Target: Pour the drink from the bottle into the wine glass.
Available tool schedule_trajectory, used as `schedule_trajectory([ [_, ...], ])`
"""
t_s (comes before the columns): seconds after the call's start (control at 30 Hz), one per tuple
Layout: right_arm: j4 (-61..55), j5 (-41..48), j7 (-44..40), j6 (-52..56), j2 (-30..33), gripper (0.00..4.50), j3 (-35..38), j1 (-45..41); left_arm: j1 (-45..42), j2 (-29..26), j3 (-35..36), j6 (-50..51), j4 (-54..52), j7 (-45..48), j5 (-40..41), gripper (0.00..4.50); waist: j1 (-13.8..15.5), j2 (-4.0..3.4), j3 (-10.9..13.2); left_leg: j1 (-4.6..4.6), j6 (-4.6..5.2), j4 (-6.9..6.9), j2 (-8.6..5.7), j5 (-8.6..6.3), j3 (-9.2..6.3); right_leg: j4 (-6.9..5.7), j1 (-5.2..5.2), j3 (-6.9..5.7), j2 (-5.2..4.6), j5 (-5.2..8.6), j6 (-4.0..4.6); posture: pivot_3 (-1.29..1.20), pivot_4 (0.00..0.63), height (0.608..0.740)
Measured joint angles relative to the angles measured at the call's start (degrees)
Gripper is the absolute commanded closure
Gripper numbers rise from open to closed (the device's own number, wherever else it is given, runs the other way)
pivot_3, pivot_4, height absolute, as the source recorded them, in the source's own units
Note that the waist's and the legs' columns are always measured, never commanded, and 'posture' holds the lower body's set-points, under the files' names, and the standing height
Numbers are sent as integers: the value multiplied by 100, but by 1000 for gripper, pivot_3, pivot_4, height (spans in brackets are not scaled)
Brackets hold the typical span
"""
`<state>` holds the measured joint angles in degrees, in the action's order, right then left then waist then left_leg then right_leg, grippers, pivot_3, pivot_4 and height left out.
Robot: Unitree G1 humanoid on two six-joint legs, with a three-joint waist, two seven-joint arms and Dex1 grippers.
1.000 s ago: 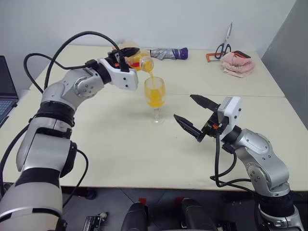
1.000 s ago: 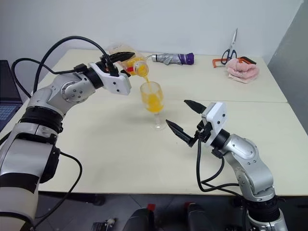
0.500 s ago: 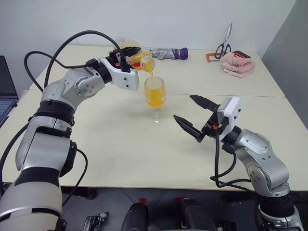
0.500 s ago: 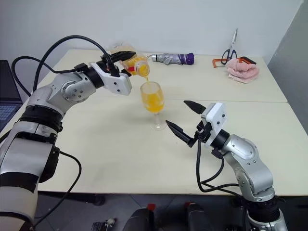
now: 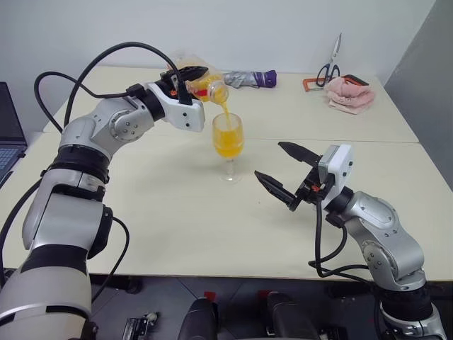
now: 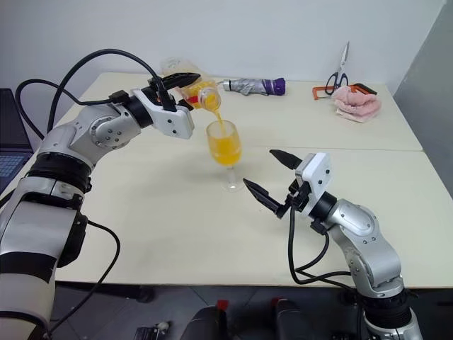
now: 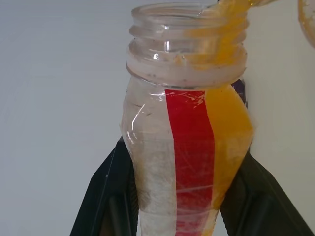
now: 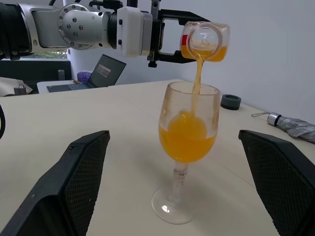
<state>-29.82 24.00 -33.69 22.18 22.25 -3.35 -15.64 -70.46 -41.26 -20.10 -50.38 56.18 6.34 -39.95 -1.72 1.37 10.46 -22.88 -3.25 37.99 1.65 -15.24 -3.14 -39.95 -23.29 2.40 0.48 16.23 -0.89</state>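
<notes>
The wine glass (image 5: 228, 138) stands upright mid-table, its bowl more than half full of orange drink (image 8: 187, 140). My left gripper (image 5: 195, 80) is shut on the clear bottle (image 5: 207, 88), holding it tipped on its side above the glass. A thin stream of drink (image 5: 225, 110) falls from the open mouth into the bowl. In the left wrist view the bottle (image 7: 189, 142) has a red strip and some drink along one side. My right gripper (image 5: 269, 159) is open beside the glass, to its right and nearer me, holding nothing; its fingers (image 8: 83, 172) frame the glass.
At the back of the table lie a folded umbrella (image 5: 248, 78), scissors (image 5: 328, 69) and a pink cloth (image 5: 350, 95). A laptop (image 5: 8, 134) sits at the left edge. A small dark ring (image 8: 230, 102) lies behind the glass.
Drink keeps running from the bottle and the level in the glass has risen a little. Both arms have held still.
</notes>
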Motion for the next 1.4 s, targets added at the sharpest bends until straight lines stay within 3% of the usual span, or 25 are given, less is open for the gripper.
schedule_trajectory([
  [1.4, 0, -2, -4, 0, 0, 0, -9, 0, -112, 37, -46, 90, 108, -38, 32, 2811, 0, 0, 0, 0, 0, 1, 0, 0, 0, -2, 0, 0, 0, 0, 0, 0, 150, 740],
])
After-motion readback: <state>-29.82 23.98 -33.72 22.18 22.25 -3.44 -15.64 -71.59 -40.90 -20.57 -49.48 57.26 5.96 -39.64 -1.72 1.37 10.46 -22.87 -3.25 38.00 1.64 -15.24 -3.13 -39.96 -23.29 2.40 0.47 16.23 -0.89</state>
